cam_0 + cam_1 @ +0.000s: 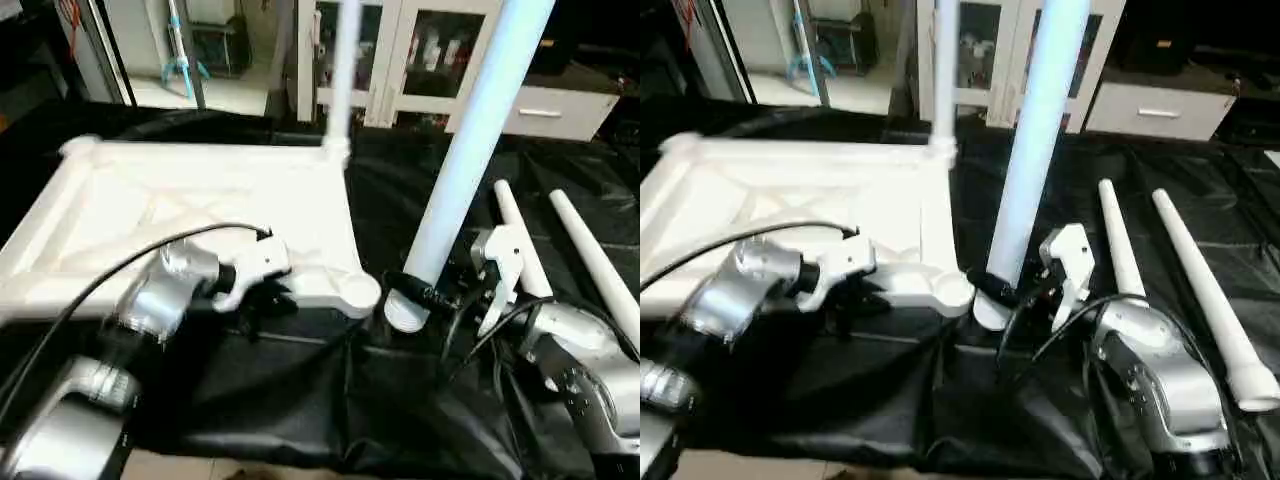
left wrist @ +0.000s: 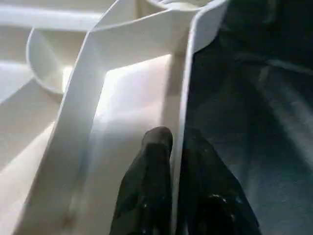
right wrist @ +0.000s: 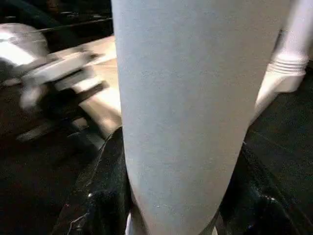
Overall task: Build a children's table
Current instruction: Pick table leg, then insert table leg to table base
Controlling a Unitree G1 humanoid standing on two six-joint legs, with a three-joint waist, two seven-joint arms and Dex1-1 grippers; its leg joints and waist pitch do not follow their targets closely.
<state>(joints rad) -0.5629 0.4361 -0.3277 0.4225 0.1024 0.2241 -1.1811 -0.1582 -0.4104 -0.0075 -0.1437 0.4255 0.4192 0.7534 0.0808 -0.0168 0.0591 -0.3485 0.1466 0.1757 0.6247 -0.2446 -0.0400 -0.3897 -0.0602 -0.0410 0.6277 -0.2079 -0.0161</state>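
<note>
The children's table top [image 1: 150, 200] lies underside up on the black cloth, white and ribbed. One white leg [image 1: 343, 70] stands in its far right corner. My left gripper [image 1: 262, 298] is at the top's near edge; in the left wrist view its fingers [image 2: 156, 147] pinch the thin rim wall [image 2: 183, 88] from both sides. My right gripper [image 1: 425, 290] is shut on a second leg [image 1: 470, 130], holding it upright and slightly tilted. That leg's lower end sits just right of the near right corner socket [image 1: 355, 290]. In the right wrist view the black fingers [image 3: 105, 176] flank the leg [image 3: 186, 98].
Two more white legs [image 1: 520, 235] [image 1: 595, 250] lie on the cloth [image 1: 300, 390] right of my right arm. White cabinets [image 1: 440, 60] stand behind the work table. A black cable [image 1: 120, 265] arcs over my left forearm. The cloth's front edge runs along the picture's bottom.
</note>
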